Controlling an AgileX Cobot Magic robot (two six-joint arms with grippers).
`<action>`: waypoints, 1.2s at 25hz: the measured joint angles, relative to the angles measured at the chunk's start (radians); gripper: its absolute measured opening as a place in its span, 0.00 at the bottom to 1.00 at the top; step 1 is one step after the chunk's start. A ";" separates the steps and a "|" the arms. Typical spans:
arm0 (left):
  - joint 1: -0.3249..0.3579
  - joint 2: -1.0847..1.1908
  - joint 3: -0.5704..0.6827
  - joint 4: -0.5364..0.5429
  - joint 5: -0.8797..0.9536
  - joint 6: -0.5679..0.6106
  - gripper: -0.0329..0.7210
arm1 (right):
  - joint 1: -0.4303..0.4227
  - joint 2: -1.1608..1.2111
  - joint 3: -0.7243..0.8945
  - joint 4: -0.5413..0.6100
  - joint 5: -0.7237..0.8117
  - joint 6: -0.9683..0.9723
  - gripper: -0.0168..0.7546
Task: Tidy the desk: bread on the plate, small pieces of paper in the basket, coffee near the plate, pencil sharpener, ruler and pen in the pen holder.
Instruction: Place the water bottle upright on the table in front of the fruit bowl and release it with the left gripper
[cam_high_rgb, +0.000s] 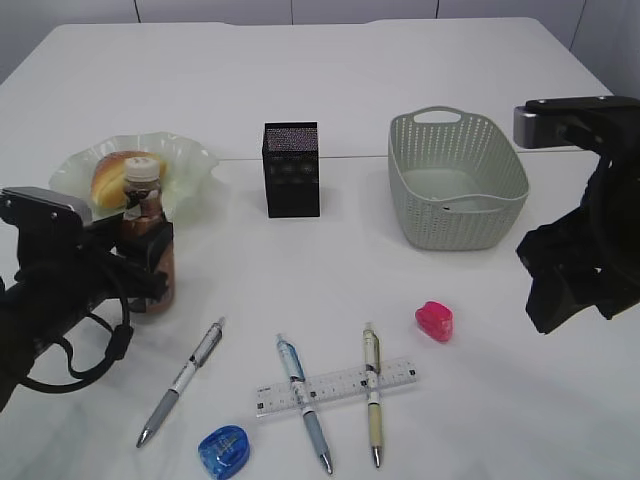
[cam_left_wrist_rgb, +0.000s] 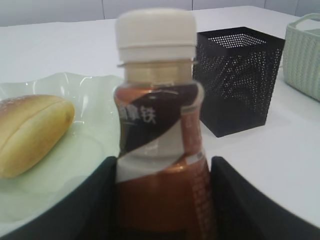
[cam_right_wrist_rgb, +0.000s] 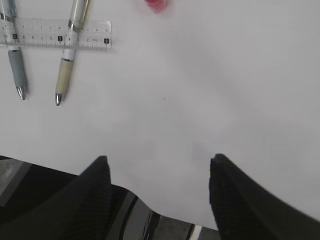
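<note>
The coffee (cam_high_rgb: 147, 240) stands upright just in front of the green wavy plate (cam_high_rgb: 190, 160), and my left gripper (cam_high_rgb: 150, 265) is shut on its lower body. In the left wrist view both fingers (cam_left_wrist_rgb: 95, 205) flank the coffee (cam_left_wrist_rgb: 157, 150). The bread (cam_high_rgb: 112, 175) lies on the plate. The black pen holder (cam_high_rgb: 292, 170) stands mid-desk. Two pens lie across the ruler; a third pen (cam_high_rgb: 182, 380) lies to their left. A pink pencil sharpener (cam_high_rgb: 434, 321) and a blue one (cam_high_rgb: 223, 450) sit nearby. My right gripper (cam_right_wrist_rgb: 159, 165) hangs open and holds nothing. The small pieces of paper are out of view.
The grey-green basket (cam_high_rgb: 458, 180) stands at the right of the pen holder. In the right wrist view the desk's near edge (cam_right_wrist_rgb: 150, 207) runs right under my fingers, with the ruler (cam_right_wrist_rgb: 55, 35) and pink sharpener (cam_right_wrist_rgb: 157, 4) farther off.
</note>
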 joint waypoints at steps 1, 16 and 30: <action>-0.002 0.000 -0.001 0.000 0.000 0.018 0.60 | 0.000 0.000 0.000 0.000 0.000 0.000 0.61; -0.006 0.000 -0.001 -0.015 0.040 0.070 0.74 | 0.000 0.000 0.000 -0.001 0.000 0.000 0.61; -0.006 -0.096 0.010 0.003 0.161 0.076 0.83 | 0.000 0.000 0.000 -0.001 -0.002 0.000 0.61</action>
